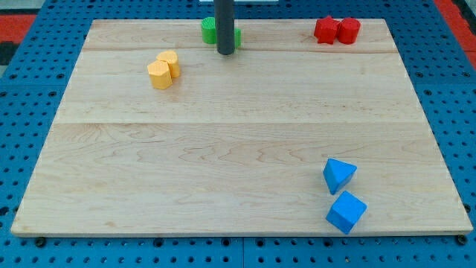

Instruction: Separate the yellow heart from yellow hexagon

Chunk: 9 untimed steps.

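Observation:
Two yellow blocks touch each other at the board's upper left: the yellow hexagon (158, 75) in front and the yellow heart (170, 62) just behind it to the right. My tip (225, 53) rests on the board near the top edge, right of the yellow pair by a clear gap. The rod stands in front of the green blocks (210, 30) and hides part of them.
Two red blocks (336, 30) touch at the top right. A blue triangular block (339, 175) and a blue cube (346, 212) lie close together at the bottom right. The wooden board (238, 149) lies on a blue pegboard table.

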Tool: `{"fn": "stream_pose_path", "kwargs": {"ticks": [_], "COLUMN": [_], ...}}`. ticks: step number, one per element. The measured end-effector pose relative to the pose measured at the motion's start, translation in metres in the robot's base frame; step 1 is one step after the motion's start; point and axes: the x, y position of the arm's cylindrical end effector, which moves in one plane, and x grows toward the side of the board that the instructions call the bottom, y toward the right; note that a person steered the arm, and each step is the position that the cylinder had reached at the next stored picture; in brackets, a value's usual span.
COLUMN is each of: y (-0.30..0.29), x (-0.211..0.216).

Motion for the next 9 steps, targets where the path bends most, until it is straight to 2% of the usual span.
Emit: {"fn": "stream_pose_path", "kwargs": {"ticks": [4,6,8,9], "y": [0.028,-0.001,-0.029,-0.08], "x": [0.002,0.063,0.034,0.043]}}
